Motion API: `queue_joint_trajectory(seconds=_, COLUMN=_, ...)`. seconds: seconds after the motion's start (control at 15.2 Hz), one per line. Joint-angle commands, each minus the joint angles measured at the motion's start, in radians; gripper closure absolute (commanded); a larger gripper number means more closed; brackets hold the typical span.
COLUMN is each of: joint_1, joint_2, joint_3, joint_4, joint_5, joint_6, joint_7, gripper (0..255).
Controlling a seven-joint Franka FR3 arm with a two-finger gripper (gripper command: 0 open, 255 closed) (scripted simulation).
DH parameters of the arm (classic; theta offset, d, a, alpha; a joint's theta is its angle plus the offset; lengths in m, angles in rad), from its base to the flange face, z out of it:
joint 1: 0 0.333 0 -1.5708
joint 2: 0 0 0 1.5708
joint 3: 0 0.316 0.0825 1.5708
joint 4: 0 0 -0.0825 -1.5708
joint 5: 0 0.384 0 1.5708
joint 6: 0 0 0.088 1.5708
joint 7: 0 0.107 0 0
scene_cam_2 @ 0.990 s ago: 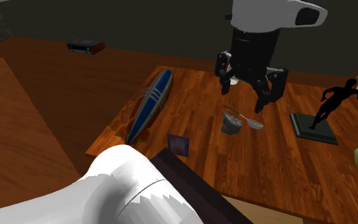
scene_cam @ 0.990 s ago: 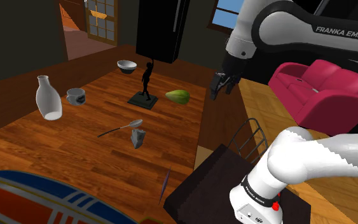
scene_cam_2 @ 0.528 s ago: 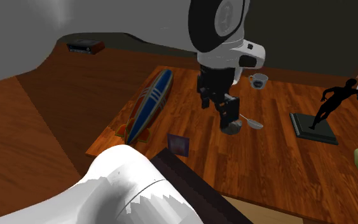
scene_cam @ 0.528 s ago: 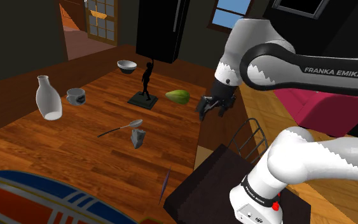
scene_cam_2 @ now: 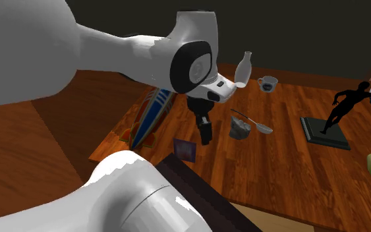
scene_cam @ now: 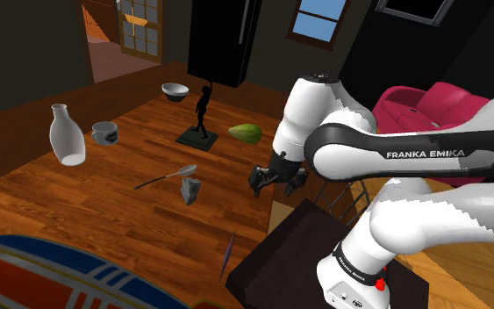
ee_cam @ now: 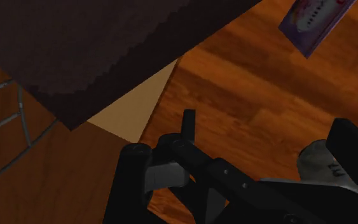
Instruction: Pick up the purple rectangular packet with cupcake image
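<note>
**Tool open and empty, close over the packet**

The tool [scene_cam: 274, 181] hangs with its fingers parted, gripping and touching nothing. The purple packet [scene_cam_2: 185, 150] stands on edge on the worktop [scene_cam: 131, 228], just below and ahead of the tool, clear of both fingers. The arm is folded sharply at the elbow, wrist bent downward. Half a second ago the tool was high up by the table's right edge; it has since dropped toward the packet.

Packet [scene_cam_2: 186, 149] sits near the table [scene_cam_2: 289, 171] edge, with the stand [scene_cam: 302, 250] corner just beside it. Blimp [scene_cam_2: 152, 109] flanks it on the second exterior view's left; grey cup [scene_cam_2: 238, 128] and spoon [scene_cam_2: 259, 125] near on the right. Bare wood lies between.
</note>
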Motion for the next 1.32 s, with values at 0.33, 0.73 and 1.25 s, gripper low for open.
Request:
queue_joint_trajectory(seconds=0.33, joint_1=-0.071, joint_2=0.27, joint_3=0.283, joint_4=0.008, joint_5=0.119, joint_6=0.287, joint_7=0.349, gripper=0)
queue_joint_trajectory(seconds=0.73, joint_1=-0.336, joint_2=0.555, joint_3=0.597, joint_4=0.081, joint_5=0.015, joint_6=0.524, joint_7=0.685, gripper=0)
queue_joint_trajectory(seconds=1.25, joint_1=-0.704, joint_2=0.734, joint_3=0.913, joint_4=0.07, joint_5=-0.256, joint_6=0.69, joint_7=0.89, gripper=0)
